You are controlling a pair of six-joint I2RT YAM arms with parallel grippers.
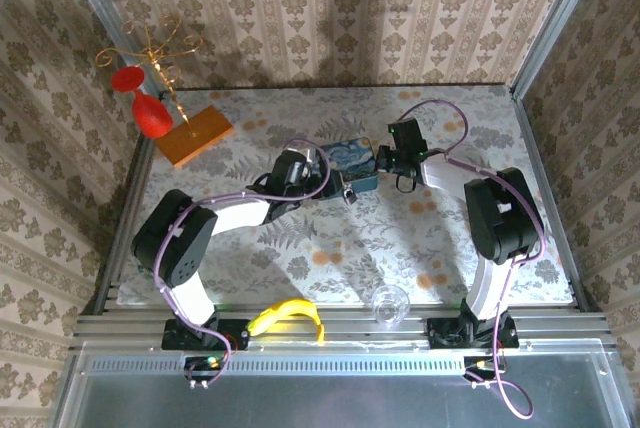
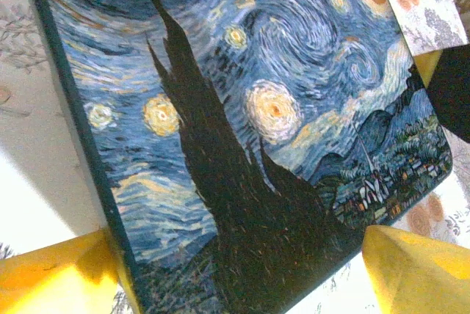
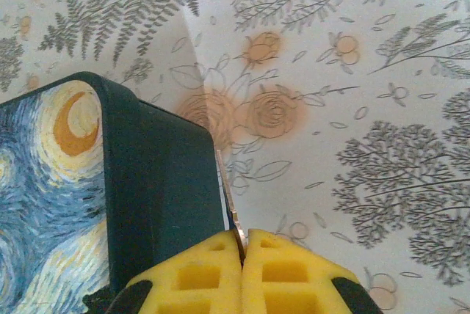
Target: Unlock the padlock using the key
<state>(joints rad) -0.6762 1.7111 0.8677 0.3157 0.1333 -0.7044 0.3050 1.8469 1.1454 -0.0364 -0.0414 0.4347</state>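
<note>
Grey metal padlock (image 1: 349, 192): tiny, sat at near edge of blue tin (image 1: 352, 156), mid-table.
Key (image 3: 230, 196): thin metal blade, ran just beside tin's dark side wall.
Right gripper (image 3: 242, 244): yellow pads pinched narrow on key, at tin's right end.
Left gripper (image 2: 235, 266): fingers spread wide across tin, pads at opposite sides, not holding it.
Table (image 1: 300, 248): floral cloth under everything.
Progress: key in hand but tin not braced, so not done yet. Key looked apart from padlock, not inserted. Left to do: reach keyhole, insert, turn, shackle open.
View differences: top view showed padlock and both arms; right wrist showed key clearly; left wrist showed painted lid.
</note>
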